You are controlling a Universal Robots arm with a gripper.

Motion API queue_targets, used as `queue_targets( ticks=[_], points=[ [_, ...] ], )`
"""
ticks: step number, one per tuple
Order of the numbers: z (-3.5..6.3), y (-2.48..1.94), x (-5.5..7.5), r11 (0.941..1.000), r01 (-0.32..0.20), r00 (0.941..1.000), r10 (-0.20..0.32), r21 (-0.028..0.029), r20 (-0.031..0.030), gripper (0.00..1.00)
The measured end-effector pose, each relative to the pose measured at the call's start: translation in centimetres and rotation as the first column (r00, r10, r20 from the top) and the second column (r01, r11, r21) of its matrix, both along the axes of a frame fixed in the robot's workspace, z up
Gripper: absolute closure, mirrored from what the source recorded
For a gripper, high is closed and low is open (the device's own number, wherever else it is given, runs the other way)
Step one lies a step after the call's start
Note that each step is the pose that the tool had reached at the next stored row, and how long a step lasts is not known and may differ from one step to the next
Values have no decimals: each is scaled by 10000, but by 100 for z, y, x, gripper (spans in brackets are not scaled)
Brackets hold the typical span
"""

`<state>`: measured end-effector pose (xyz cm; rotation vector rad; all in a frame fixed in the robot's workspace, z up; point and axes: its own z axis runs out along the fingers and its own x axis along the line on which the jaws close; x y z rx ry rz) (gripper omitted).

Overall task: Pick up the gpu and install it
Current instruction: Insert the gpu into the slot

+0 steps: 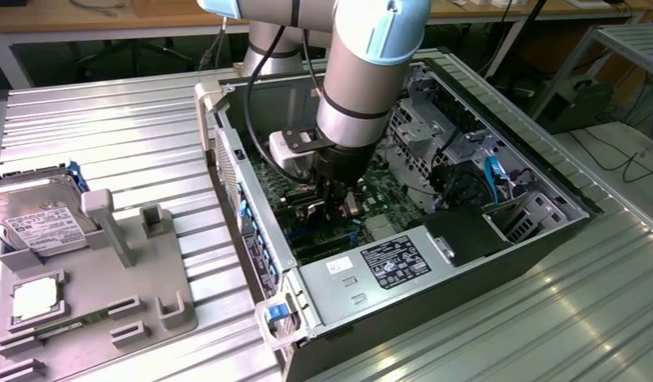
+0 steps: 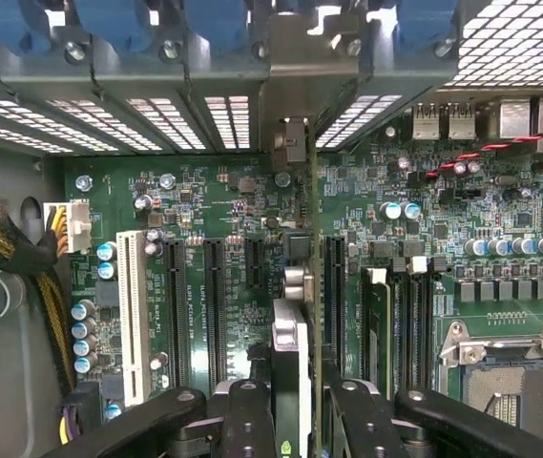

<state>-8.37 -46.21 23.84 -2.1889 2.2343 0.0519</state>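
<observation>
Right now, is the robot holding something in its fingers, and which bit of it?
Yes. The gripper holds the gpu by its upper edge, one finger on each flat side, with the card standing on edge over the green motherboard inside the computer case.

Off to the exterior view's left you've got a grey holder tray (image 1: 145,306) on the ribbed metal table (image 1: 125,143), with a silver hard drive (image 1: 34,219) standing at its far end and a CPU chip (image 1: 34,298) lying flat nearer the camera. Beside the tray sits the open computer case (image 1: 433,286), its labelled power supply (image 1: 395,263) at the near end. Look inside: green motherboard (image 2: 223,205), a white slot (image 2: 134,315), black slots (image 2: 212,296), and an empty CPU socket (image 2: 500,377).
</observation>
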Motion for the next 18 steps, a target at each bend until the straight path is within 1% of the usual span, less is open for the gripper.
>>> queue_targets(
  ticks=[2, 13, 15, 17, 18],
  points=[
    [0, 18, 0, 10000, 0, 10000, 0, 1, 0, 72],
    [-4, 22, 0, 10000, 0, 10000, 0, -4, -1, 72],
    [-25, 21, -1, 10000, -1, 10000, 1, -12, -4, 72],
    [-52, 22, -2, 10000, 0, 10000, 0, -2, 0, 72],
    [-60, 21, -3, 10000, 1, 10000, -1, -9, -4, 72]
  ],
)
